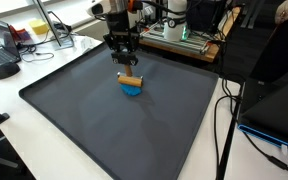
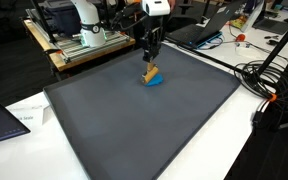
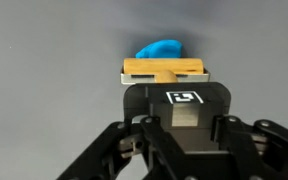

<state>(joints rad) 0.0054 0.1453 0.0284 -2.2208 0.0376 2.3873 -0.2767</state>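
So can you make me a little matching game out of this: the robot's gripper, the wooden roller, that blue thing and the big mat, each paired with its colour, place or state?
Things:
1 gripper
2 wooden roller
3 blue object
4 mat

Descriptions:
A dark grey, lying flat
B on the mat, just below the roller
C partly open, pointing down
D tan, held at the gripper's tips

Pairs: 1-C, 2-D, 3-B, 4-A.
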